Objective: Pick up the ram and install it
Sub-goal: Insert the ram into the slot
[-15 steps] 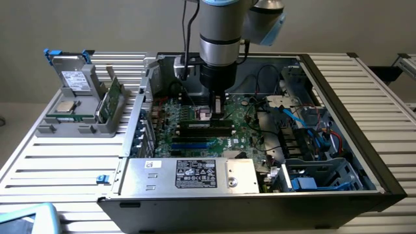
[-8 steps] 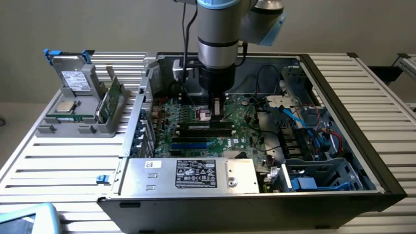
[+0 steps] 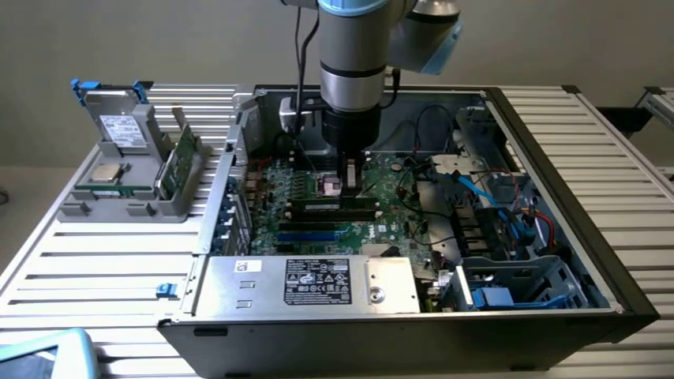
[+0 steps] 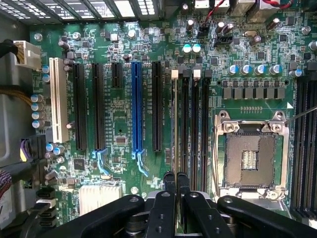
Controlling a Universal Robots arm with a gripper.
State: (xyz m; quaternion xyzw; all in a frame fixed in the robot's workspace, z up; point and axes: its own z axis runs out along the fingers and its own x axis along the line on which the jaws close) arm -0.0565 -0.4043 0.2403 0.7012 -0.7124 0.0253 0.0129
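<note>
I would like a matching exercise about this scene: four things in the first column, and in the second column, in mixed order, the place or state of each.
Things
1. holder
2. power supply
3. socket
4. fingers

Place or state
a. empty
b. shut, over the memory slots
c. on the table, outside the case
d. silver box inside the case

Pairs: 1-c, 2-d, 3-a, 4-b

Ram (image 4: 174, 124) thin, edge-on, upright in memory slot (image 4: 175, 79), pinched by gripper (image 4: 176, 182).
</note>
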